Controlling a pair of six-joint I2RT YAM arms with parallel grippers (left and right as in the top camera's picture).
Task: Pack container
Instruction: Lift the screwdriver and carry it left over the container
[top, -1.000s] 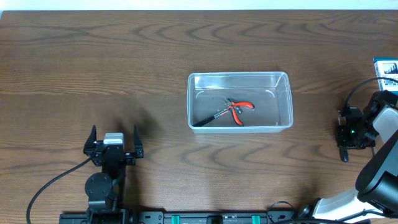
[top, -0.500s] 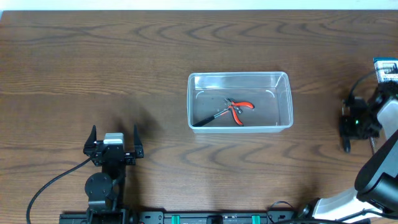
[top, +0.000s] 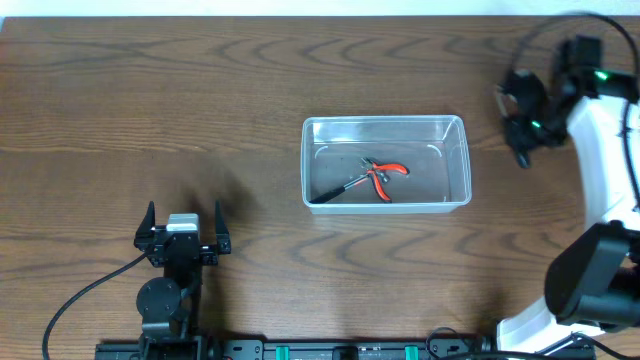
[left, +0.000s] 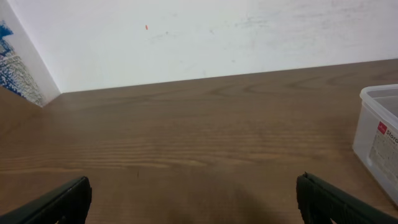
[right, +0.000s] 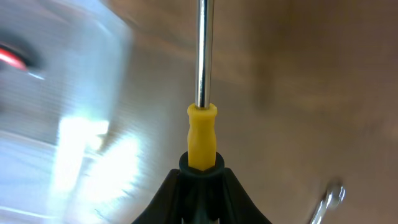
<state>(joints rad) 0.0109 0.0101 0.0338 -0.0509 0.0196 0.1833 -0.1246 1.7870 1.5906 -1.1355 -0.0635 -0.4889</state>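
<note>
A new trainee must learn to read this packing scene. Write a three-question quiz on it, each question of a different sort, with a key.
1. True or false: the container holds red-handled pliers.
2. Multiple choice: what does the right pincer grip? A) a yellow-collared tool with a metal shaft; B) a spoon; C) nothing.
3. Fill in: the left pincer rests near the table's front edge with its fingers ____ (open or shut).

Key: 1 true; 2 A; 3 open.
</note>
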